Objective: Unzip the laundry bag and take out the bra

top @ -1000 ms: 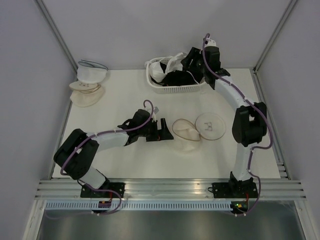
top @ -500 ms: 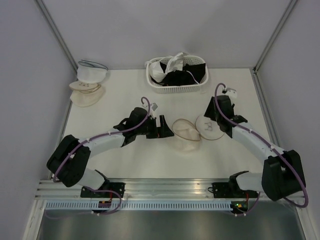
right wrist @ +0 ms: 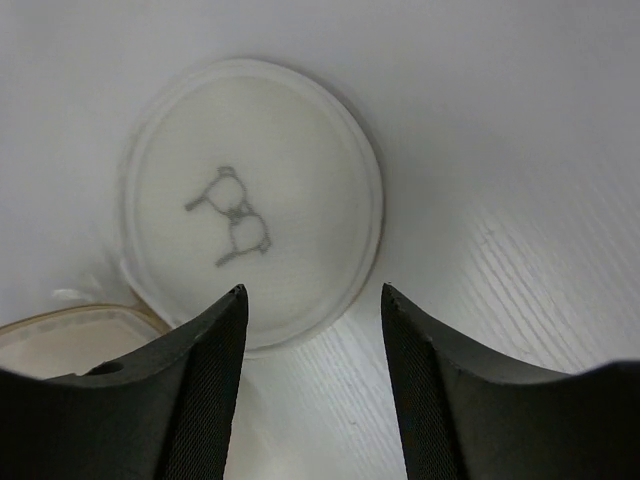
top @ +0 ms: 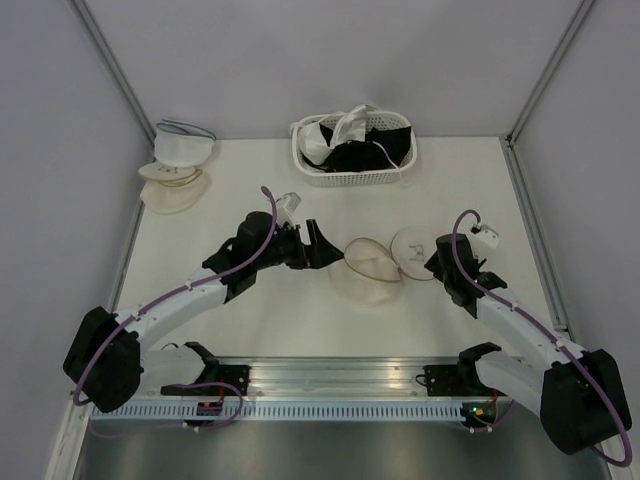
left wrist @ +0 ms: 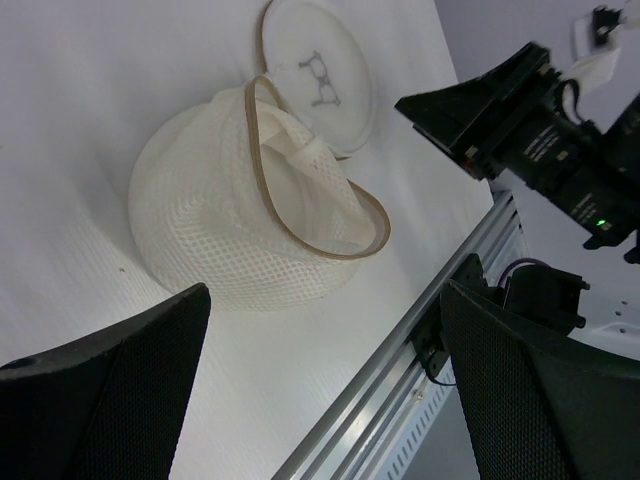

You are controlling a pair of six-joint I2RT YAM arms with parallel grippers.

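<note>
The laundry bag lies open mid-table as two joined halves: a cream mesh dome (top: 372,270) with a tan rim hoop, and a flat round lid (top: 420,252) to its right. In the left wrist view the dome (left wrist: 220,230) shows only folded mesh inside. The bra (top: 335,133), white with thin straps, lies in the basket among black garments. My left gripper (top: 327,250) is open and empty just left of the dome (left wrist: 325,300). My right gripper (top: 441,266) is open and empty at the lid's near right edge; the lid (right wrist: 250,200) sits left of centre in its view (right wrist: 312,292).
A white slatted basket (top: 355,179) stands at the back centre. Stacked cream and white dome pouches (top: 175,165) sit at the back left. A metal rail (top: 340,375) runs along the near edge. Grey walls close in on three sides.
My right arm has swung from over the basket down to the near side of the lid. My left gripper has risen.
</note>
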